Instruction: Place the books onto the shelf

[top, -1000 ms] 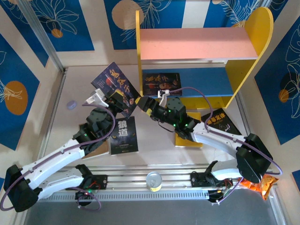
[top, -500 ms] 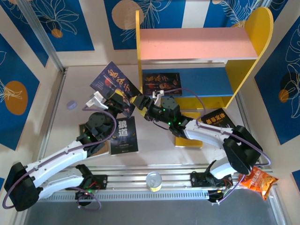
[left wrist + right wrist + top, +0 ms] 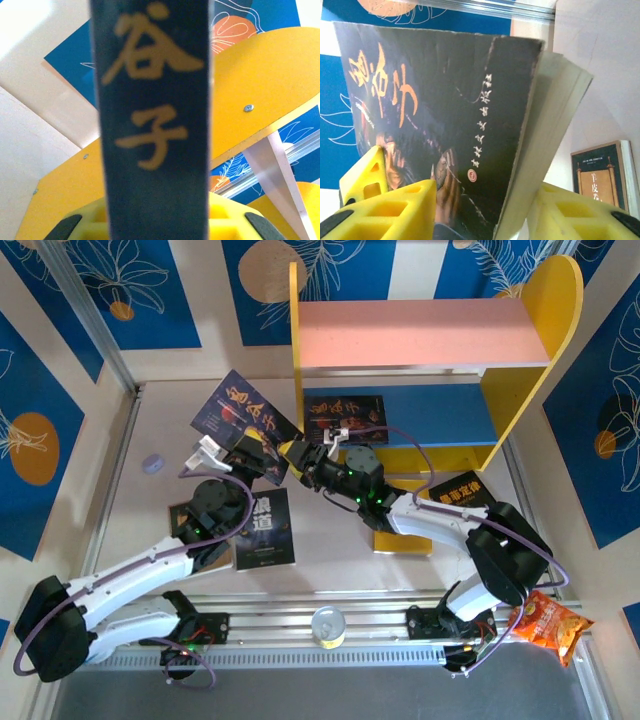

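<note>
**Top external.** Your left gripper (image 3: 255,450) is pinched tight on the lower edge of the held black book (image 3: 240,410). That book hangs tilted above the table (image 3: 150,520), cover toward the camera, with its right corner close to the left yellow panel of the shelf (image 3: 420,332). Your right gripper (image 3: 297,454) sits at the book's lower right corner, between the book and the shelf.

A 2nd black book (image 3: 345,418) lies flat at the left end of the shelf's lower tier, under the pink board. On the table, a 3rd black book (image 3: 268,535) lies beside your left arm. A 4th black book (image 3: 468,492) lies near the shelf's right foot. A yellow book (image 3: 405,540) lies mostly hidden under your right arm. An orange snack bag (image 3: 545,625) rests at the near right corner, by the right arm's base.

**Left wrist.** The held black book stands upright in the middle, with gold characters running down it. Its lower end is wedged between the 2 yellow pads (image 3: 82,226), which press on it from both sides. The shelf's yellow side panel rises behind it.

**Right wrist.** The same book's corner sits between the 2 yellow fingers (image 3: 385,207). The one on the left lies against the dark cover, and the one on the right stands at the fanned page edges. They are not squeezing the book, only flanking it. Beyond them, a tan book (image 3: 600,172) with a scroll picture lies flat on the table.
</note>
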